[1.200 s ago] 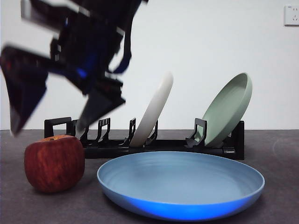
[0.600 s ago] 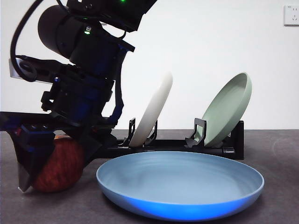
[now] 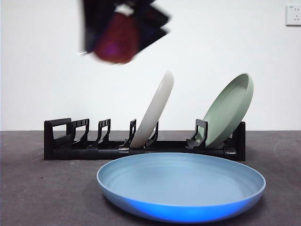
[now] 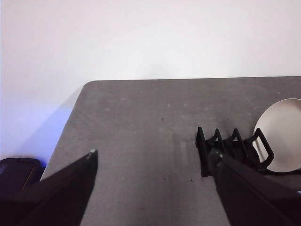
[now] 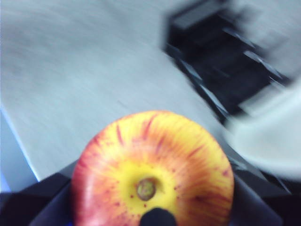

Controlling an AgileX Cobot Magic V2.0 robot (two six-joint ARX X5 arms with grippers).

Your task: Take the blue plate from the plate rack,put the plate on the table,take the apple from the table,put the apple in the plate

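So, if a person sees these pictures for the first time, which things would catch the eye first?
Probably the apple, held high above the table in the right gripper, blurred in the front view and filling the right wrist view. Next, the blue plate lying flat on the table in front of the plate rack, where a cream-white plate and a sage-green plate lean in their slots.

Right gripper [image 3: 117, 35] high, clamped; left gripper [image 4: 155, 160] jaws spread.

Plain white wall [image 3: 235, 42], wall socket [image 3: 293, 15] top corner.
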